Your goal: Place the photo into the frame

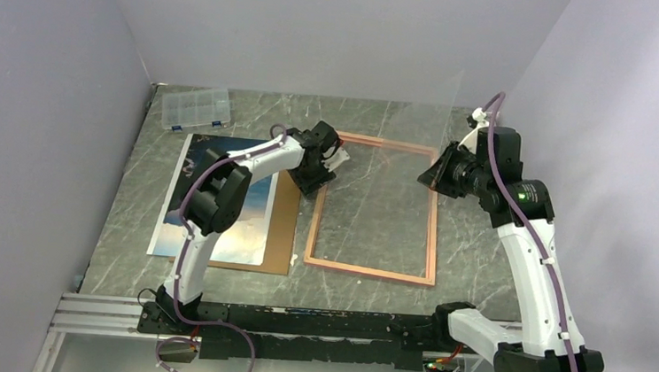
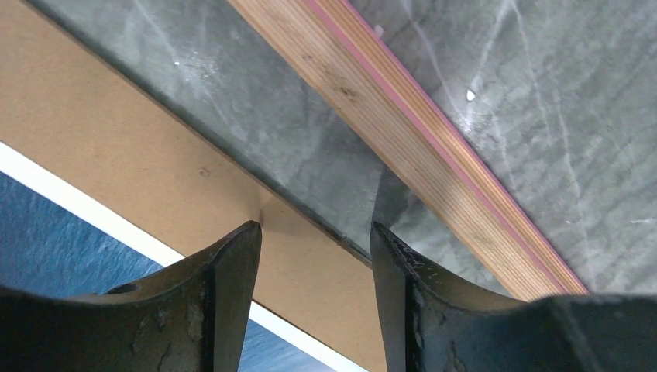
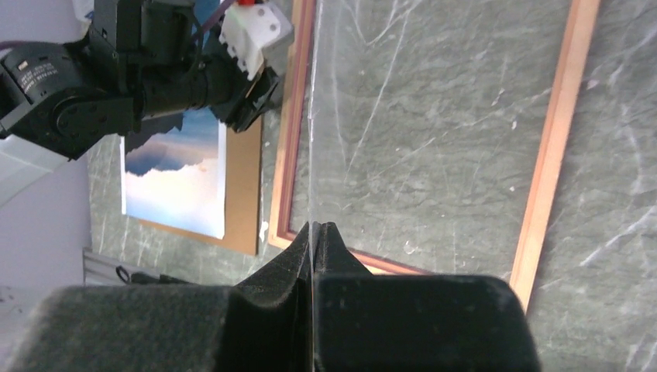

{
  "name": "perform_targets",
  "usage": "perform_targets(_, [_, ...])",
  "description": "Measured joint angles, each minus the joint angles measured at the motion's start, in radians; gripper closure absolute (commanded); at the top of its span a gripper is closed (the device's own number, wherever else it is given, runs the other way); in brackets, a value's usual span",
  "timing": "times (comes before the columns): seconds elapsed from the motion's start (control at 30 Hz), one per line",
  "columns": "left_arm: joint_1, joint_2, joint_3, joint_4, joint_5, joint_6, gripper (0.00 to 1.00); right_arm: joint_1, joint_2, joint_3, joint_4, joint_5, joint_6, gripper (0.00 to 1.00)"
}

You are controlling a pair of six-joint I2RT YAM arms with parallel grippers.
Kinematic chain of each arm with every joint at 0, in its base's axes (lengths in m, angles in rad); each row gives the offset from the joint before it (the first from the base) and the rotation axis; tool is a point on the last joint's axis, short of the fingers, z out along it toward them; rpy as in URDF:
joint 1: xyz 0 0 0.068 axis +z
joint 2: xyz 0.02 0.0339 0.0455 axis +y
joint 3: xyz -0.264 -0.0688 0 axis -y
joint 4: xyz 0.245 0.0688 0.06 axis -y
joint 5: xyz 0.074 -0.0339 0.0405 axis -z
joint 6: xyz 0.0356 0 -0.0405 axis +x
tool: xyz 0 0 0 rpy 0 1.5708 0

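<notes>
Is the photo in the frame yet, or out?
Out. The photo lies on the brown board left of the frame, which shows only bare tabletop inside.

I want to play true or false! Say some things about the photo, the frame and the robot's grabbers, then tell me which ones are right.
1. The photo is already inside the frame. False: it lies on the brown board, left of the frame.
2. The right gripper pinches a clear sheet. True.
3. The left gripper is open and holds nothing. True.
4. The plastic box sits inside the frame. False: it is at the far left corner of the table.
</notes>
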Motion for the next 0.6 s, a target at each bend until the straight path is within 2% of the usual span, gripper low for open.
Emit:
perform_targets(0.2, [0.023, -0.034, -0.063, 0.072, -0.026, -0.011, 0.43, 0.000, 0.034, -0.034, 0.021, -0.092, 0.006, 1.00])
perform_targets(0.6, [0.189, -0.155, -0.258, 0.168, 0.000, -0.061, 0.44, 0.001, 0.105, -0.034, 0.075, -0.198, 0.015, 1.00])
